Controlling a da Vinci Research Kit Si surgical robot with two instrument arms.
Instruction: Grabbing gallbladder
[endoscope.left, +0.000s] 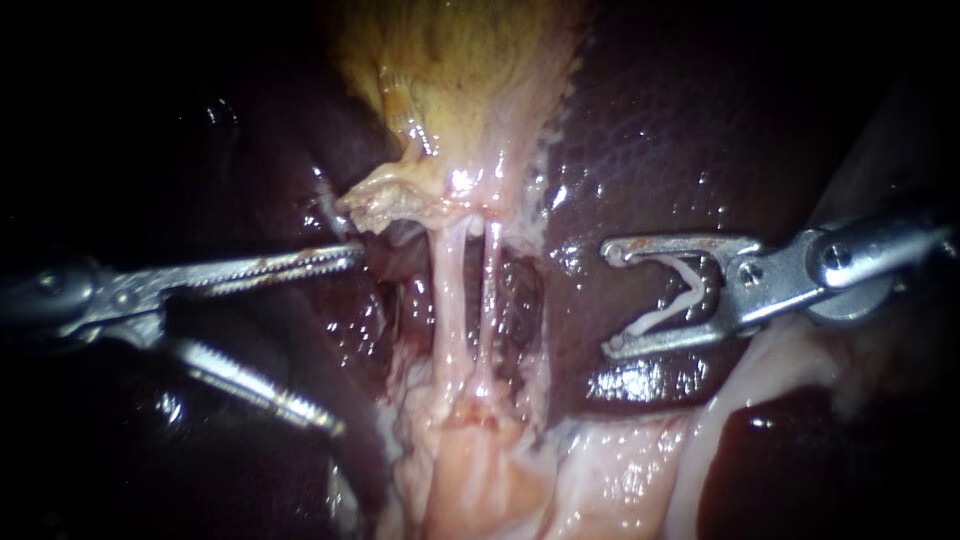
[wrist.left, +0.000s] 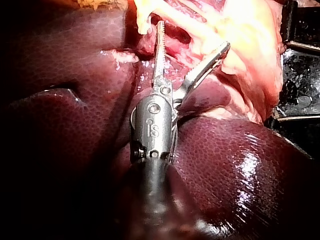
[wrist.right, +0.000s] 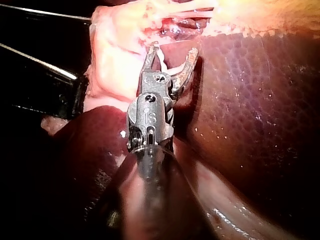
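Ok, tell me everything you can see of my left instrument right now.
The left instrument is a shiny metal shaft ending in two slim, serrated jaws, flecked reddish. The jaws stand wide open and grip nothing. The upper jaw's tip lies close beside the frayed pale edge under the yellowish gallbladder; contact cannot be told. The lower jaw angles away over the dark liver.

The left instrument (endoscope.left: 348, 340) is held nearly level, its serrated jaws spread wide. The right instrument (endoscope.left: 608, 298) is seen with both jaws touching a clip (endoscope.left: 665, 315) seated between them.
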